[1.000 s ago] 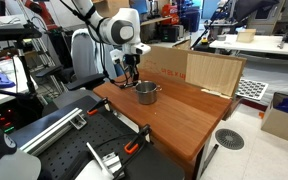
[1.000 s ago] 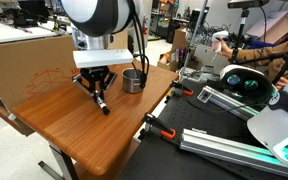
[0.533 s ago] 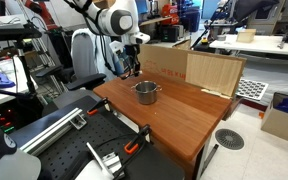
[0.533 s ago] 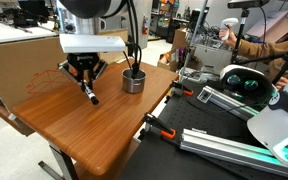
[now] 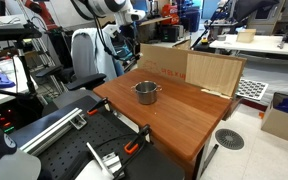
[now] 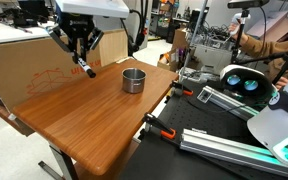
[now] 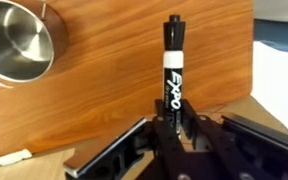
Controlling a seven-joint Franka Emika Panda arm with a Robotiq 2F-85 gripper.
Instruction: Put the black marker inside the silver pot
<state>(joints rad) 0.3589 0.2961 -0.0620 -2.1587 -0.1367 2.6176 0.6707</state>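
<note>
My gripper (image 6: 79,55) is shut on the black marker (image 7: 171,70), a slim Expo pen with a white label band, and holds it high above the wooden table. In the wrist view the marker sticks straight out between my fingers (image 7: 171,128). It also shows in an exterior view (image 6: 84,69), hanging tilted from the jaws. The silver pot (image 6: 133,80) stands empty on the table, below and to the side of the gripper. It shows in both exterior views (image 5: 146,92) and in the top left corner of the wrist view (image 7: 14,42).
The wooden table (image 5: 184,115) has cardboard boxes (image 5: 194,68) along its far edge. A large cardboard box (image 6: 24,62) stands behind the gripper. Black and metal equipment with orange clamps (image 5: 114,150) lies beside the table.
My gripper has risen from just above the table beside the pot to well above it, carrying the marker up and away from the pot.
</note>
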